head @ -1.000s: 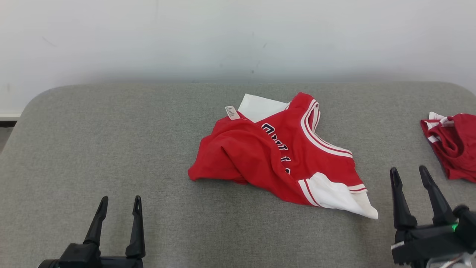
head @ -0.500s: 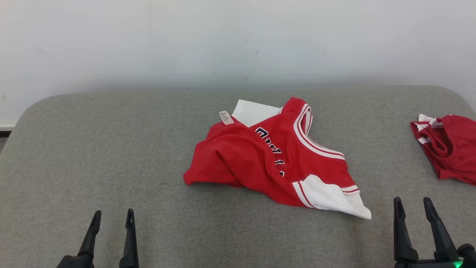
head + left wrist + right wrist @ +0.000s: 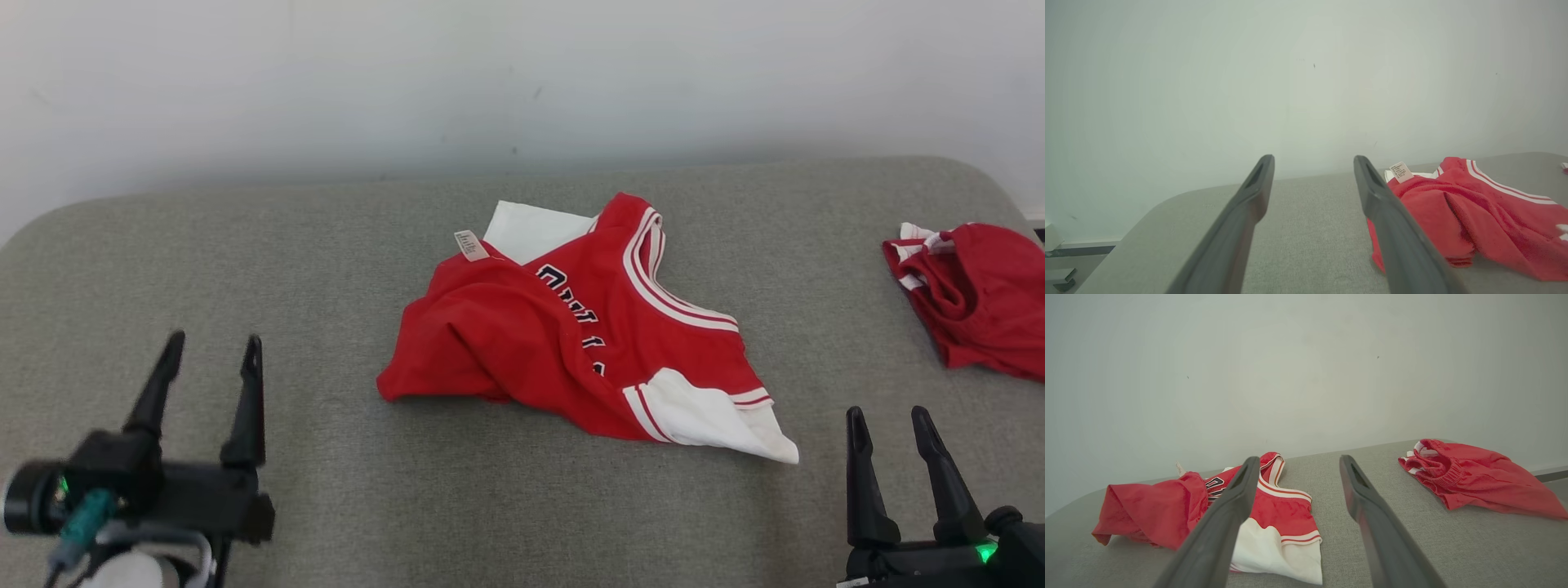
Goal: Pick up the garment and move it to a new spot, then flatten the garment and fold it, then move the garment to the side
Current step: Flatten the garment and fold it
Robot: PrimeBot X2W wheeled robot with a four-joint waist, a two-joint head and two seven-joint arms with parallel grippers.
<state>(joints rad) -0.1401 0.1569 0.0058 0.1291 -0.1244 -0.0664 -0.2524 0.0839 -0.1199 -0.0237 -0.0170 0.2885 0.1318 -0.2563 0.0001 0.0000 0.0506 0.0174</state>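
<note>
The garment [image 3: 571,343] is a red sports shirt with white sleeves, lying crumpled near the middle of the grey counter [image 3: 245,245]. It is not flat. The red body is bunched into soft folds on its left side, and one edge is turned over so that a small white label [image 3: 468,245] sticks out at the far left corner. Dark, white-edged lettering [image 3: 571,306] runs across the chest, partly lost in a crease. The neckline trim [image 3: 653,282], striped white and red, curves along the far right side. One white sleeve [image 3: 710,416] spreads towards the near right, and another white patch [image 3: 531,231] peeks out at the far edge.
</note>
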